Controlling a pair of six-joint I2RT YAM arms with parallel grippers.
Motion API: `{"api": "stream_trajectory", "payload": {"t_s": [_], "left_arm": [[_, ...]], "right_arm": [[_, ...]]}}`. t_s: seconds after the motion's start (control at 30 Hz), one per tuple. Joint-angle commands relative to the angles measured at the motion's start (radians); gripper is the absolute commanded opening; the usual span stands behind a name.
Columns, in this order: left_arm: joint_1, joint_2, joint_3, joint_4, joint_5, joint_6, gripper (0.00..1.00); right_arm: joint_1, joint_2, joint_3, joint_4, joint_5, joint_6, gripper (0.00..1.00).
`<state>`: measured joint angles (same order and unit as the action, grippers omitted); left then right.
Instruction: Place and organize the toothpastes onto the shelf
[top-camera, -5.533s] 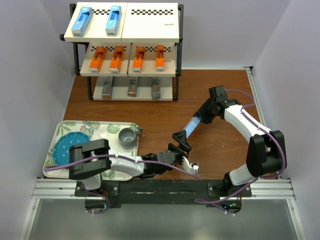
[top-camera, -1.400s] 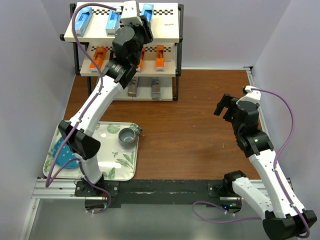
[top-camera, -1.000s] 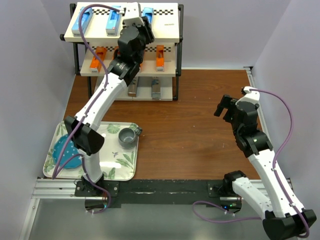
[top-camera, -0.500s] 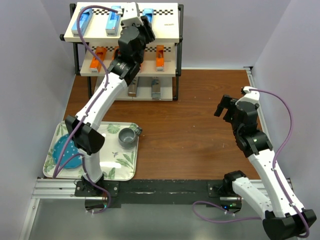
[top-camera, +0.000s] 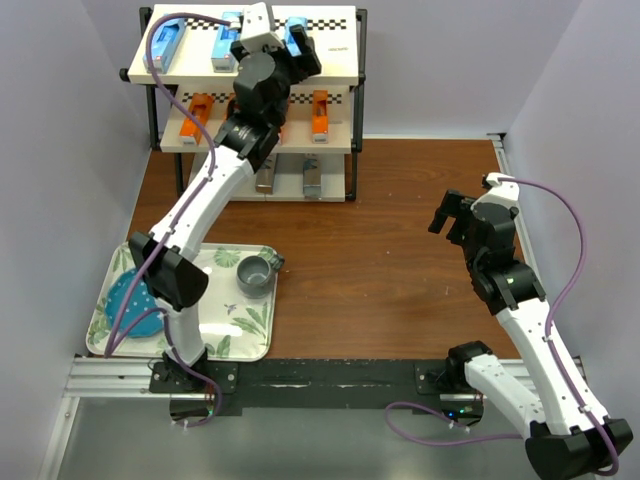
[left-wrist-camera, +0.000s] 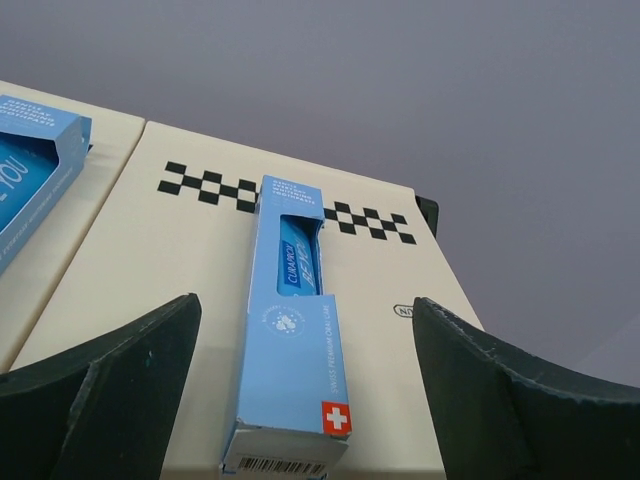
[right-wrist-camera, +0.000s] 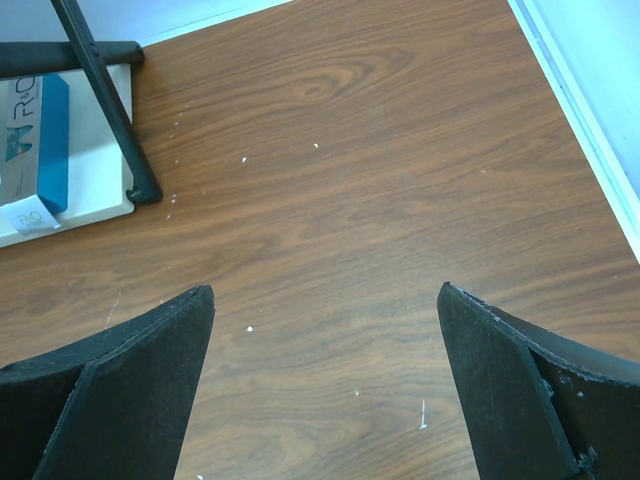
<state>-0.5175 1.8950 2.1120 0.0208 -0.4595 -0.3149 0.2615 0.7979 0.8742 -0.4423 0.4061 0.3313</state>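
top external: left gripper (top-camera: 283, 48) spread wide over the shelf (top-camera: 335, 62) top tier, at the third light blue toothpaste (top-camera: 296, 30); orange boxes (top-camera: 320, 112) on middle tier; silver-grey boxes (top-camera: 312, 180) on bottom tier | left wrist: fingers (left-wrist-camera: 120, 390) straddle that box untouching; it lies flat, row-aligned, likely placed | right wrist: right gripper (right-wrist-camera: 325, 290) wide, empty, over table (right-wrist-camera: 380, 200) right of shelf; probably idle

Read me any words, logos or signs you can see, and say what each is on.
"CURAPROX": on the centre light blue toothpaste box.
"YOU": on the left toothpaste box, partly cropped.
White cross on red square: centre box's near corner.
Barcode, fine print, shelf board mark: too small to read.
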Motion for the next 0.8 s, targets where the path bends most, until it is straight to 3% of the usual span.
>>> {"api": "stream_trajectory", "payload": {"t_s": [0.0, 0.13, 0.4, 0.6, 0.77], "left_arm": [[0.004, -0.151, -0.050, 0.087, 0.038, 0.003, 0.93], [0.004, -0.296, -0.188, 0.154, 0.077, 0.042, 0.99], [0.005, -0.661, -0.515, 0.205, 0.098, 0.218, 1.00], [0.004, -0.981, -0.843, 0.163, 0.064, 0.303, 1.00], [0.005, -1.207, -1.026, 0.099, 0.067, 0.304, 1.00]], "right_arm": [[-0.004, -0.014, 0.038, 0.004, 0.034, -0.015, 0.98], [-0.002, -0.022, 0.057, -0.019, 0.060, -0.020, 0.98], [-0.004, -0.055, 0.123, -0.070, 0.123, -0.041, 0.98], [0.010, -0.138, 0.114, -0.128, 0.194, -0.031, 0.98], [0.033, -0.216, 0.078, -0.168, 0.244, -0.018, 0.98]]}}
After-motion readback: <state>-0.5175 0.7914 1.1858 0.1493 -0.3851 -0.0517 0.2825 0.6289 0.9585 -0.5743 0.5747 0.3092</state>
